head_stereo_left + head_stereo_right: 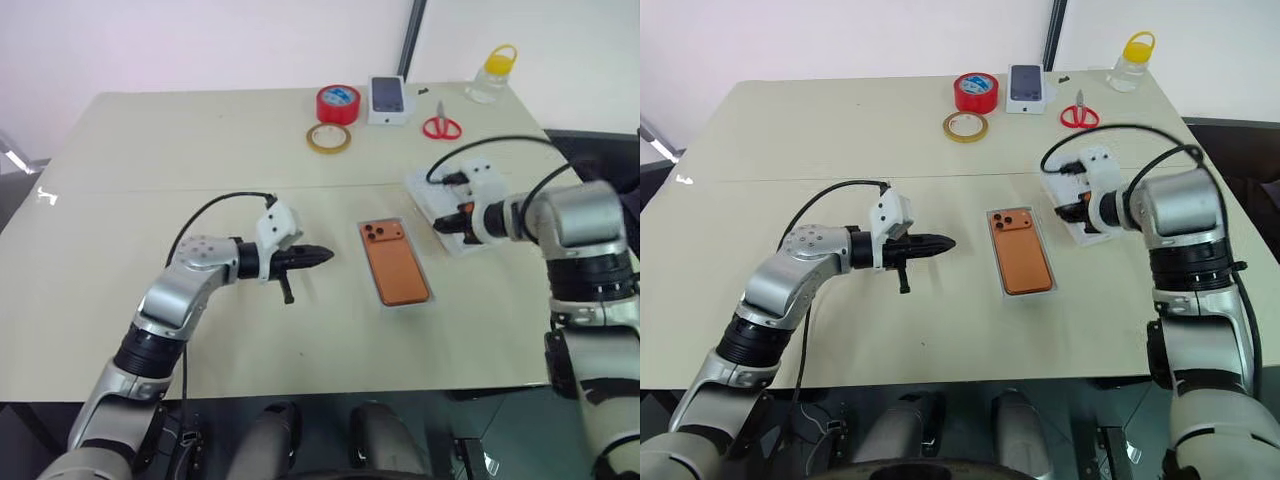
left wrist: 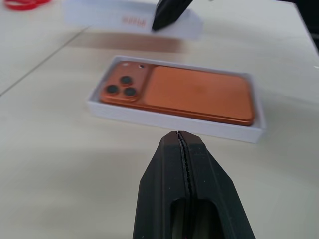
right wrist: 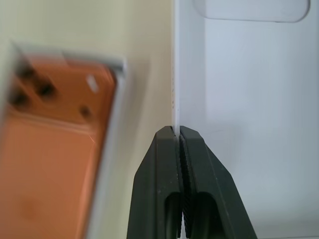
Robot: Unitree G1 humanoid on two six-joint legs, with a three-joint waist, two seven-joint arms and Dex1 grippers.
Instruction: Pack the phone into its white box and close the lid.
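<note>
Head view: the phone [image 1: 395, 262] lies camera-side up in the white box [image 1: 418, 301] at table centre. At its three o'clock, the right gripper [image 1: 447, 224] pinches the lid [image 1: 428, 193] by one wall, probably for lifting across. Left wrist view: the left gripper [image 2: 180, 133] is clenched, empty, near the box. Right wrist view: fingertips [image 3: 167, 137] clamp the lid's wall.

Along the table's [image 1: 150, 330] far edge: red tape roll [image 1: 338, 103], yellowish tape roll [image 1: 328, 138], phone-printed carton [image 1: 389, 100], red scissors [image 1: 441, 125], yellow-capped jar [image 1: 492, 74].

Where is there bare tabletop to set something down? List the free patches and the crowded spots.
Free: the whole near strip of the table below the left gripper and the white box holding the phone; also the far left corner, left of the red tape roll.
Crowded: the far right edge, with yellow tape roll, small carton, scissors, jar; and around the right gripper pinching the lid.
</note>
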